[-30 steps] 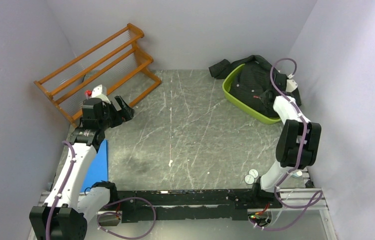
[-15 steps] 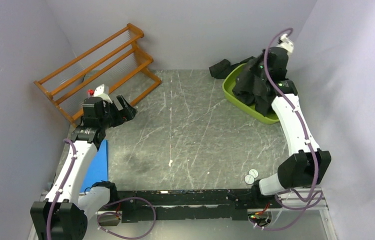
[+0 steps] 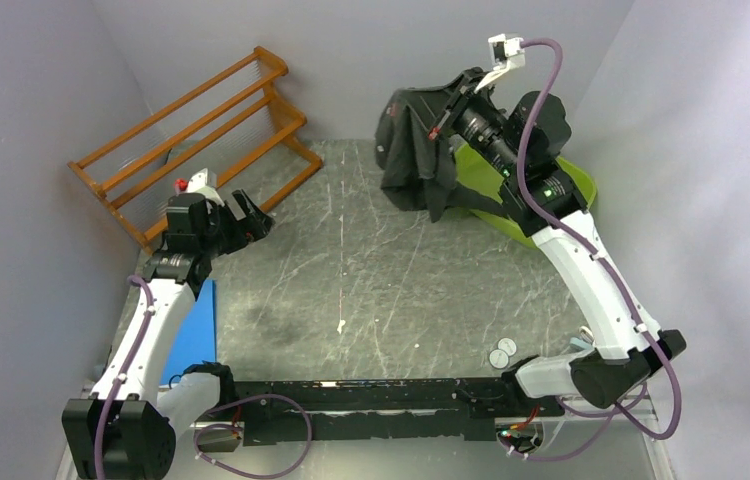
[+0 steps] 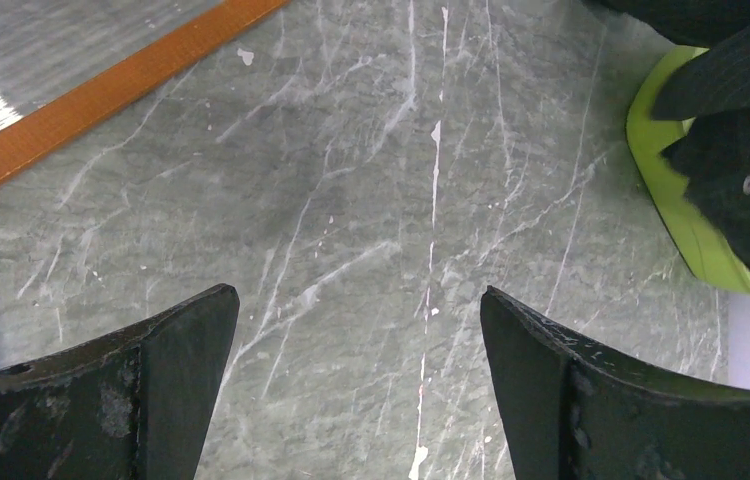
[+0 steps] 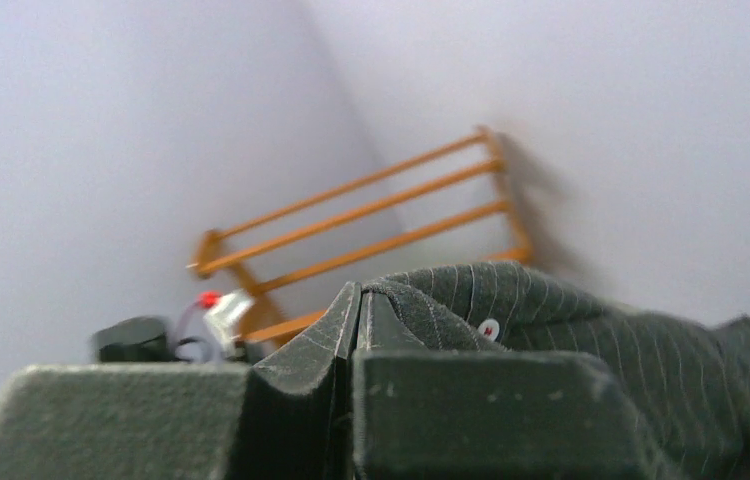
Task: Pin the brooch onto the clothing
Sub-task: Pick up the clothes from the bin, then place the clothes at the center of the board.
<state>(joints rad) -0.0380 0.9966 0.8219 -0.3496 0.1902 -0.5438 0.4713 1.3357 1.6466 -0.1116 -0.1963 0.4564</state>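
The right gripper (image 3: pixel 441 120) is clamped shut on a fold of the clothing (image 3: pixel 413 150). In its wrist view the jaws press together with pinstriped cloth pinched between them. The shirt hangs bunched below and to the left of that gripper, in the air beside the green tub (image 3: pixel 579 188). The left gripper (image 3: pixel 251 215) hovers with its jaws spread wide and nothing between them, only bare counter (image 3: pixel 371 270) beneath.

The task looks barely begun: the garment is held up but not laid out, and neither gripper carries a brooch. Two small pale discs (image 3: pixel 500 352) lie well away from both grippers. They may be brooches, but they are too small to tell. Spreading the shirt, fetching the brooch and pinning it all remain.
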